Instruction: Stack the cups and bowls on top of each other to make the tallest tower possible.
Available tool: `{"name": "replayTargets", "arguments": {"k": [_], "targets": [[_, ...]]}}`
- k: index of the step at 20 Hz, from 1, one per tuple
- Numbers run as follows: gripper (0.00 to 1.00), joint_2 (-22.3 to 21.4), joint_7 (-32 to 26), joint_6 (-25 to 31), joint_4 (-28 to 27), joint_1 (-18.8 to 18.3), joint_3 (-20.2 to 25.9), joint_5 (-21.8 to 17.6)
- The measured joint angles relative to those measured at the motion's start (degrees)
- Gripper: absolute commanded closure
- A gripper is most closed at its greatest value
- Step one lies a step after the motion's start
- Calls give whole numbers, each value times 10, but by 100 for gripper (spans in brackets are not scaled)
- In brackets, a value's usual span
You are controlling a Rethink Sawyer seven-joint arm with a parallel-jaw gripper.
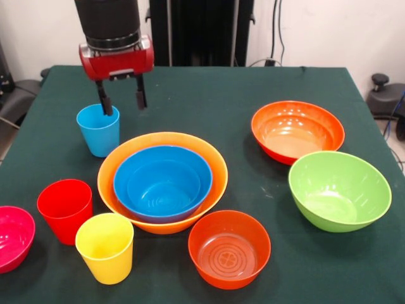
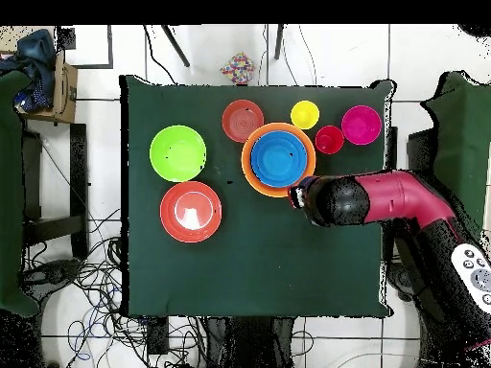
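Note:
My gripper (image 1: 122, 100) hangs open at the back left, nothing between its fingers. One fingertip (image 1: 107, 106) sits at the far rim of the light blue cup (image 1: 99, 131), which stands upright on the cloth. The tower is the pale orange bowl (image 1: 215, 166) with the blue bowl (image 1: 162, 182) nested in it, just right of that cup. A red cup (image 1: 64, 209) and a yellow cup (image 1: 105, 247) stand at the front left. In the overhead view the arm (image 2: 357, 199) covers the gripper and the light blue cup, beside the tower (image 2: 278, 158).
A magenta bowl (image 1: 12, 237) sits at the left edge. A small red-orange bowl (image 1: 229, 249) lies at the front, a larger red-orange bowl (image 1: 297, 130) at the back right, and a lime green bowl (image 1: 339, 190) at the right. A green cloth (image 1: 209, 88) covers the table.

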Motion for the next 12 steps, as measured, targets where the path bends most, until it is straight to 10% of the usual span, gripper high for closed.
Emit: {"name": "replayTargets", "arguments": {"k": [12], "targets": [[0,-19,0,0,6,0,1,7]]}}
